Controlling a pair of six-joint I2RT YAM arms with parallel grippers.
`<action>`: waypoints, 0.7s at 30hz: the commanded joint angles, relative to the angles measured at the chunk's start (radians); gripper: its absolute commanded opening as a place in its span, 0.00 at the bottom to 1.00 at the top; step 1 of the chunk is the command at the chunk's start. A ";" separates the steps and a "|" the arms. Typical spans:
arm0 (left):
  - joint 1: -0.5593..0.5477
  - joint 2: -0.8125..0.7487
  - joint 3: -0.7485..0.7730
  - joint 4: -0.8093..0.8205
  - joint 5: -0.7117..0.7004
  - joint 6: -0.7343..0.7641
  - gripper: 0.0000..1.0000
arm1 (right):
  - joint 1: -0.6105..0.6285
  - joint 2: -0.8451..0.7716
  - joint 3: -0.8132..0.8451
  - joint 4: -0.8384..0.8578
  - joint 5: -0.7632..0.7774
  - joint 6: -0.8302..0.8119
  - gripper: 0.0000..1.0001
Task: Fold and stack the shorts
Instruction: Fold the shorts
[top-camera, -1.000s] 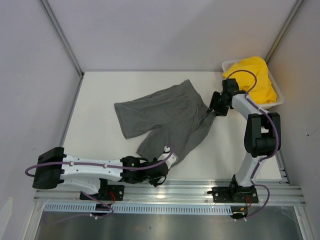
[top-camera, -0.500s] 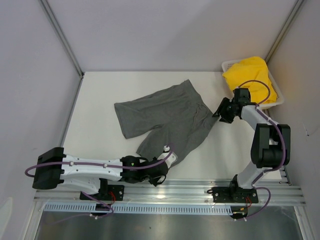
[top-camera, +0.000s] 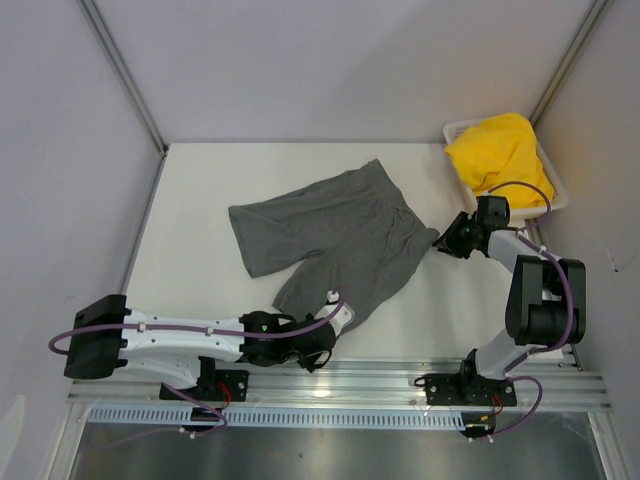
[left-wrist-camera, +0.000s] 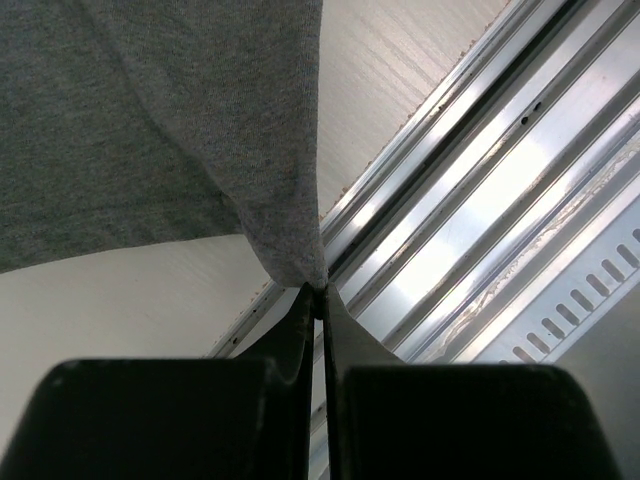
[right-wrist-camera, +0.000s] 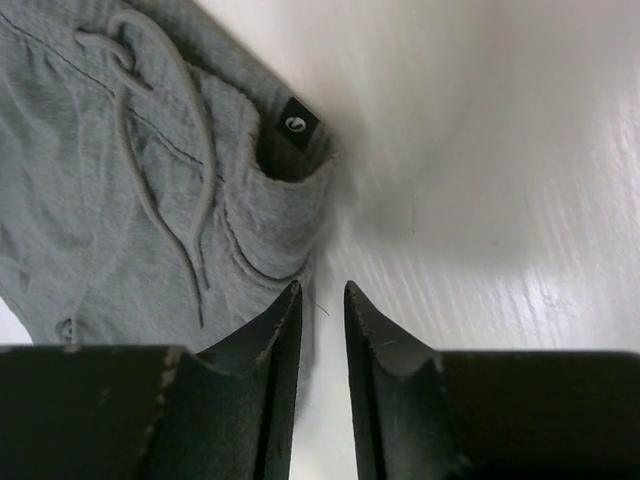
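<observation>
The white table is the biggest thing I see, and the grey shorts lie spread out almost flat in the middle of it. They look thin, soft and light, so I think they will flop and slide and will not keep a shape by themselves. Corners and hems look like the best places to pinch them, with one pincer at each end so the cloth stays straight. Well off to the far right of the grey shorts, the yellow shorts sit bunched up in a white basket. They look just as floppy, and I think the basket wall could snag them on the way out. The left gripper is at the near corner of the grey shorts, squeezed tight on a little point of hem. A metal rail runs just past that corner, so the cloth could drag over it. The right gripper is just beside the waist corner of the grey shorts, its jaws only a little apart and holding nothing. On the shorts by that corner lie a loose drawstring that could tangle and a tiny black tag.
</observation>
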 joint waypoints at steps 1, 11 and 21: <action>0.006 -0.029 -0.004 0.013 0.006 -0.016 0.00 | 0.000 0.023 0.001 0.091 -0.031 0.027 0.28; 0.007 -0.029 -0.016 0.016 0.008 -0.018 0.00 | 0.000 0.069 0.017 0.136 -0.054 0.051 0.37; 0.012 -0.042 -0.033 0.027 0.020 -0.021 0.00 | 0.050 0.170 0.050 0.148 -0.028 0.056 0.42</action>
